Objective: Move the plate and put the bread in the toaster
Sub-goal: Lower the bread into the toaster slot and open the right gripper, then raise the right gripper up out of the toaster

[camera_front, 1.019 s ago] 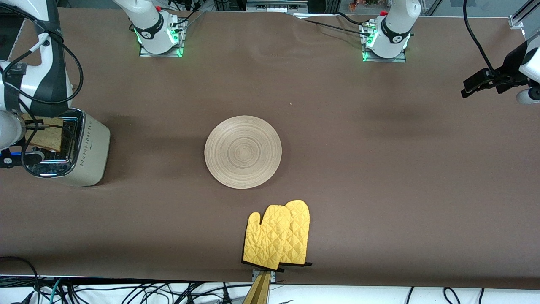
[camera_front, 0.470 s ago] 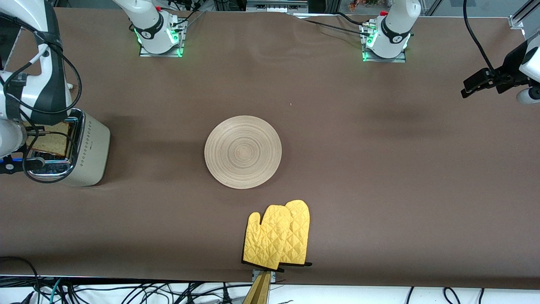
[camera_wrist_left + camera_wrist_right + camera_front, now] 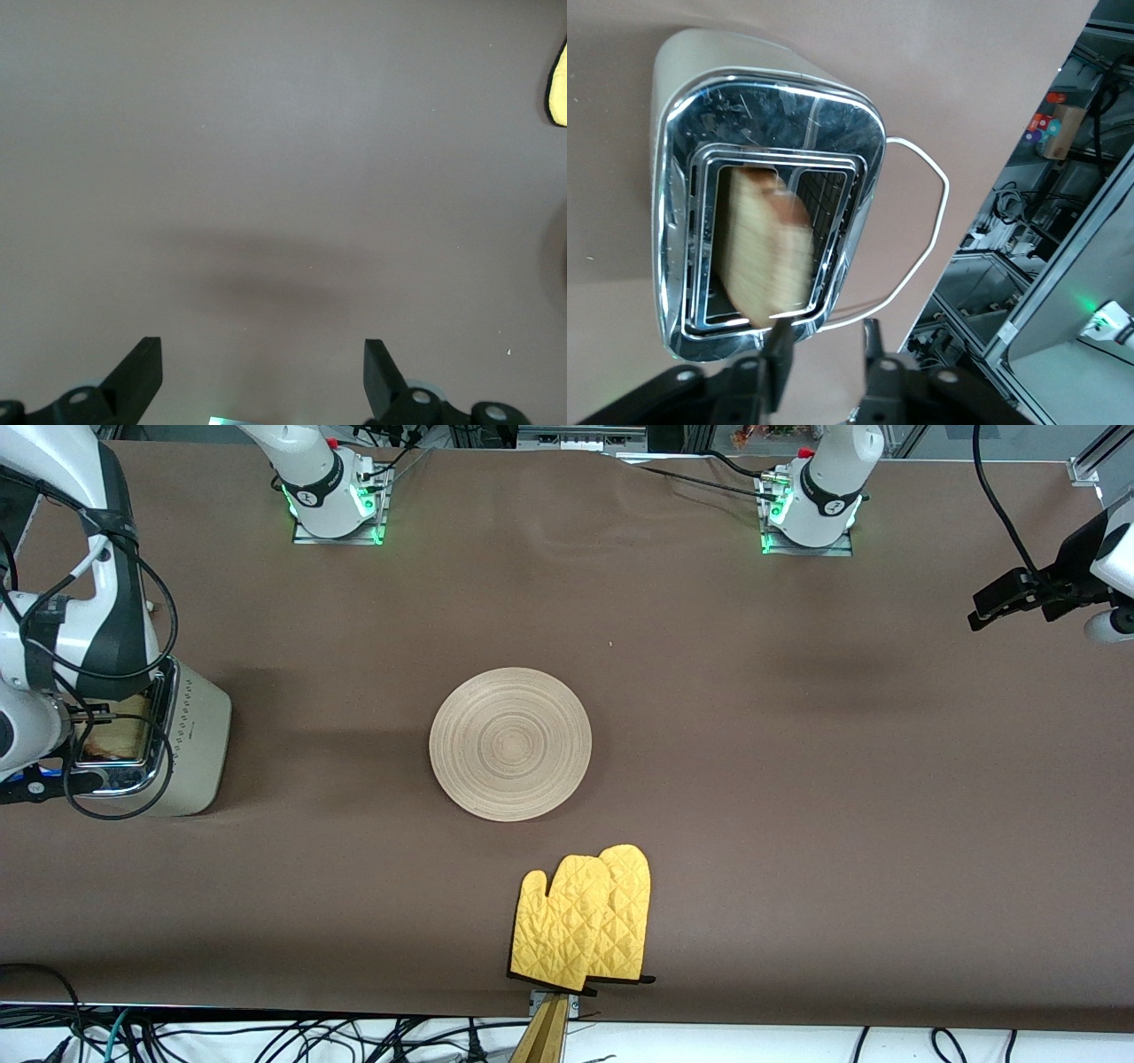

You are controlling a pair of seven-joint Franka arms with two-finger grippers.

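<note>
The cream-white toaster [image 3: 190, 735] stands at the right arm's end of the table. The bread [image 3: 117, 724] sits low in one of its slots; in the right wrist view the bread [image 3: 766, 257] is blurred inside the slot of the toaster [image 3: 744, 97]. My right gripper [image 3: 825, 359] is open above the toaster's edge and touches nothing; in the front view the right gripper [image 3: 86, 713] is largely hidden by its arm. The wooden plate [image 3: 510, 744] lies bare at mid-table. My left gripper [image 3: 1001, 602] waits open and empty in the air at the left arm's end; the left gripper [image 3: 261, 372] shows only table below.
A pair of yellow oven mitts [image 3: 585, 917] lies near the table's front edge, nearer to the camera than the plate; a corner shows in the left wrist view [image 3: 560, 88]. The toaster's white cord [image 3: 921, 239] loops on the table beside it.
The bread has gone from the right gripper's hold above the toaster down into the slot. The right gripper has let go of it. The left arm has not moved.
</note>
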